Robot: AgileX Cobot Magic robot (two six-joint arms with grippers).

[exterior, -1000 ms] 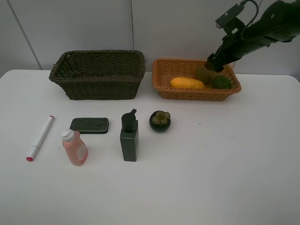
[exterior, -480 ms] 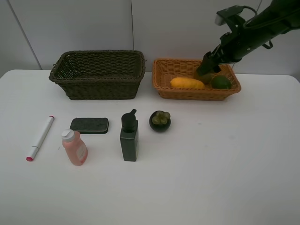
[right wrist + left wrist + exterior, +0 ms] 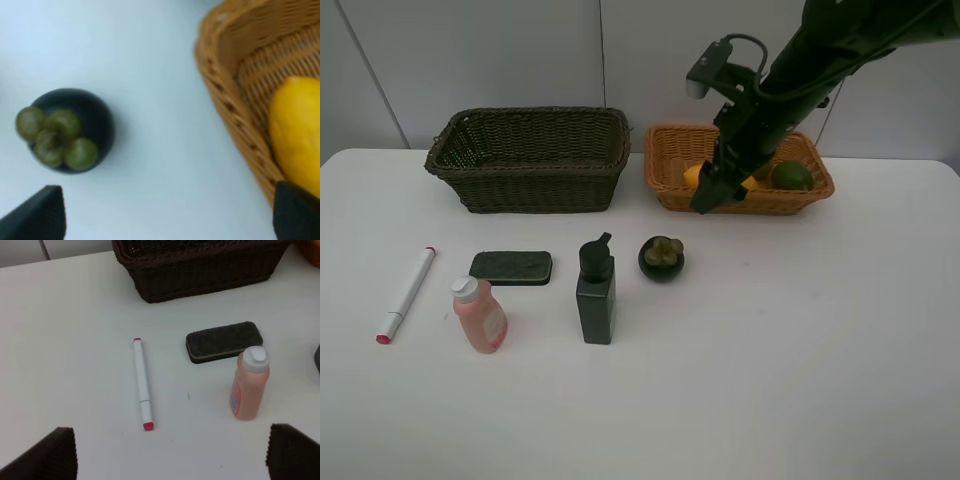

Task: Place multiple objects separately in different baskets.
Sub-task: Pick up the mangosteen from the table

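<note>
My right gripper [image 3: 704,203] is open and empty, hanging over the front left edge of the orange-tan basket [image 3: 790,202], above and to the right of the dark mangosteen [image 3: 661,257]. In the right wrist view the mangosteen [image 3: 62,130] lies on the table beside the basket [image 3: 235,90], which holds the yellow mango [image 3: 297,135]. The mango [image 3: 691,176] and green lime [image 3: 790,176] show in the basket; the arm hides the kiwi. The left gripper [image 3: 170,455] is open above the marker [image 3: 141,385], pink bottle [image 3: 248,387] and eraser block [image 3: 223,341].
The dark basket [image 3: 530,160] stands at the back left, with nothing visible inside. The black pump bottle [image 3: 595,292] stands upright left of the mangosteen. The marker [image 3: 406,294], pink bottle [image 3: 480,316] and eraser block [image 3: 510,266] lie at the front left.
My right arm has swung from the back right of the orange-tan basket to its front left edge, closer to the mangosteen. The objects on the table have not moved.
</note>
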